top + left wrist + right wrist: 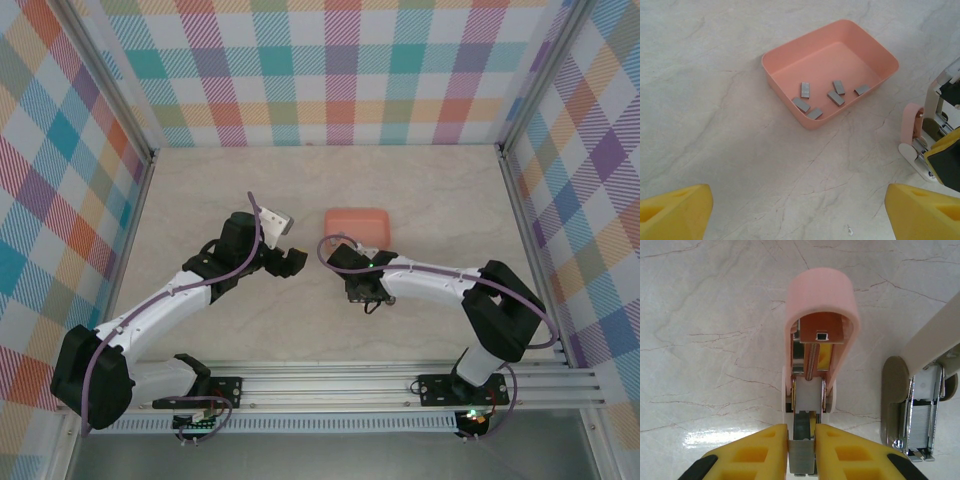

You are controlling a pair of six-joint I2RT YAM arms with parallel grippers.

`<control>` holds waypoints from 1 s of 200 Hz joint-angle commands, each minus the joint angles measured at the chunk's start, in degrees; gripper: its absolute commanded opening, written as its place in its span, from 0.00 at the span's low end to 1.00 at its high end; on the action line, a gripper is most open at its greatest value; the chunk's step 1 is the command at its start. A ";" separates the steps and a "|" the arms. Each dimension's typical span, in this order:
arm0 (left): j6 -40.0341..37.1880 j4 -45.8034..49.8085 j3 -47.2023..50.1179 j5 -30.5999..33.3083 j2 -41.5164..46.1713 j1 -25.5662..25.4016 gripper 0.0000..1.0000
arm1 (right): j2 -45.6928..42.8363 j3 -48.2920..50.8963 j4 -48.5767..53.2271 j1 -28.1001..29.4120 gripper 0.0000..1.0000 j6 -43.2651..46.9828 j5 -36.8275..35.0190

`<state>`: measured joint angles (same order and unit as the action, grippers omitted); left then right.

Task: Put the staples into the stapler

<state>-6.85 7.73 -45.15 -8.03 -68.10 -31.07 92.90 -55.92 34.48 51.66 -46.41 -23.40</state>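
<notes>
Several short grey staples [836, 98] lie loose in the coral-pink tray [830, 60], which sits at mid-table [357, 222]. The pink stapler [821, 305] stands open with its lid swung up and its spring and metal channel exposed; its side shows at the edge of the left wrist view [912, 127]. My right gripper [802, 442] holds a grey staple strip at the near end of the stapler's metal channel, just in front of the tray [365, 292]. My left gripper [799, 202] [290, 262] hovers open over bare table, left of the stapler and short of the tray, holding nothing.
A grey and beige stapler-like object [917, 415] with a metal channel lies right beside the pink stapler. Checked walls enclose the table on three sides. Bare marble surface lies left of and behind the tray.
</notes>
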 commanded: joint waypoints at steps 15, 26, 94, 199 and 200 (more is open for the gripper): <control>0.26 0.03 0.15 -0.13 -0.21 -0.57 0.89 | -1.39 0.37 0.50 -0.42 0.21 1.10 -0.48; 0.26 0.01 0.15 -0.12 -0.27 -0.57 0.89 | -2.25 0.54 0.61 -0.43 0.21 1.45 -0.80; 0.35 0.01 -0.03 -0.58 -0.54 -0.57 0.89 | -2.54 1.25 0.84 -0.95 0.21 2.03 -0.95; 0.38 -0.07 0.04 -0.67 -0.72 -0.62 0.89 | -0.27 1.26 -0.98 -0.95 0.21 2.04 0.81; 0.36 -0.07 0.05 -0.67 -0.72 -0.64 0.89 | -0.27 1.25 -0.99 -0.95 0.21 2.04 0.81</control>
<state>-6.85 7.75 -45.15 -8.08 -68.20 -31.11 91.57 -55.16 34.00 50.96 -44.93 -23.14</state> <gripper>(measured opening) 0.890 0.211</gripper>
